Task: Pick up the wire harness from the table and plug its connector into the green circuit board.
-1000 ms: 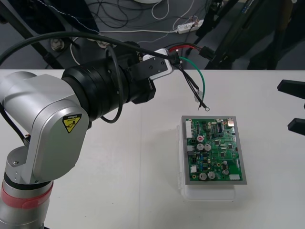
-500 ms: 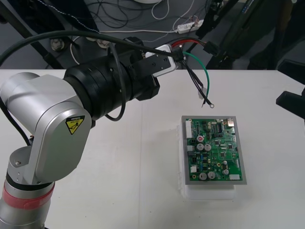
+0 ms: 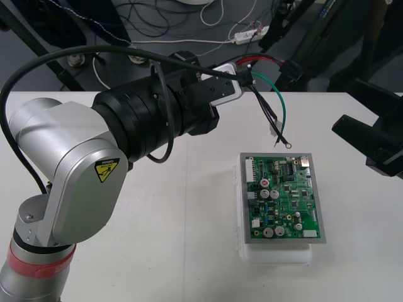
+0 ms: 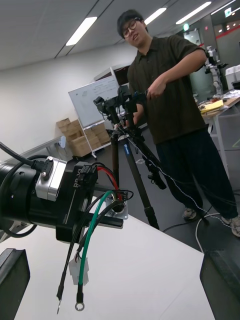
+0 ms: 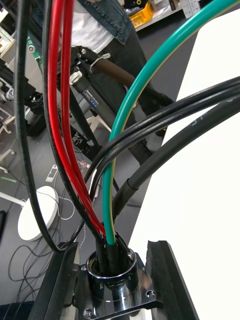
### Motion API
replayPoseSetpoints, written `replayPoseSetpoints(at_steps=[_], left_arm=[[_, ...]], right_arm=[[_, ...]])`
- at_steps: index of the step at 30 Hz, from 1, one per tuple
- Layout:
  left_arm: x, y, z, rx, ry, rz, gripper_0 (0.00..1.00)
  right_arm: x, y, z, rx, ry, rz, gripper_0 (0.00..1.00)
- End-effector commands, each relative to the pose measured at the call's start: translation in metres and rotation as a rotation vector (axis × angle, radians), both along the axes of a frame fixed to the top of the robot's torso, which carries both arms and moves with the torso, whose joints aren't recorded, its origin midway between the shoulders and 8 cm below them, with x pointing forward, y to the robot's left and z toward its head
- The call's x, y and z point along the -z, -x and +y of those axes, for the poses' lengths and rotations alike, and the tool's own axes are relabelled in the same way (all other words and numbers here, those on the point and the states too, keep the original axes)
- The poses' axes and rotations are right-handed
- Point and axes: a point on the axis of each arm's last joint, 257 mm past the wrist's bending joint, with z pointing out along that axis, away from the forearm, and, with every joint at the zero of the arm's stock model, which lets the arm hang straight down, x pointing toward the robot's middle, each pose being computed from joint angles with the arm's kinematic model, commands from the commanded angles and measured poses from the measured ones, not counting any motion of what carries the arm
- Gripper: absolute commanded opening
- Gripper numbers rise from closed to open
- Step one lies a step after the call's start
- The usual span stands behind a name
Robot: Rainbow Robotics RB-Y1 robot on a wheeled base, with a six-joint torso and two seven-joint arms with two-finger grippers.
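In the left tool (image 5: 114,282), the harness (image 5: 109,200) hangs downward.

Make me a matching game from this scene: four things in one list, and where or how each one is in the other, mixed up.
1. left gripper
2. right gripper
3. green circuit board
4. wire harness

A. lying on a white base
B. open, at the right edge of the table
C. wires dangling in the air beyond the board
D. shut on the metal socket

Pairs: 1-D, 2-B, 3-A, 4-C.
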Motion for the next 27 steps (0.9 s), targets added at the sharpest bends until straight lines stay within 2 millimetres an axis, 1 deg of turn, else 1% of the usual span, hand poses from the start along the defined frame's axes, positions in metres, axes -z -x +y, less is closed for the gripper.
replayPoseSetpoints(at_steps=[1,6,9,14,22,27], left_arm=[[-0.036,0.008,-0.02,0.032,0.113,-0.047,0.0],[-0.036,0.007,-0.02,0.03,0.114,-0.044,0.0],[-0.036,0.007,-0.019,0.029,0.115,-0.044,0.0],[-0.036,0.007,-0.02,0.028,0.118,-0.043,0.0],[-0.036,0.007,-0.02,0.028,0.118,-0.043,0.0],[-0.036,0.007,-0.019,0.028,0.117,-0.042,0.0]], right_arm=[[-0.009,0.011,0.011,-0.021,-0.074,0.033,1.0],[-0.023,0.019,0.018,-0.033,-0.135,0.012,1.0],[-0.026,0.023,0.021,-0.04,-0.158,0.009,1.0],[-0.022,0.026,0.032,-0.061,-0.17,0.029,1.0],[-0.016,0.017,0.045,0.004,-0.12,0.008,1.0],[-0.014,0.015,0.062,-0.013,-0.116,0.009,1.0]])
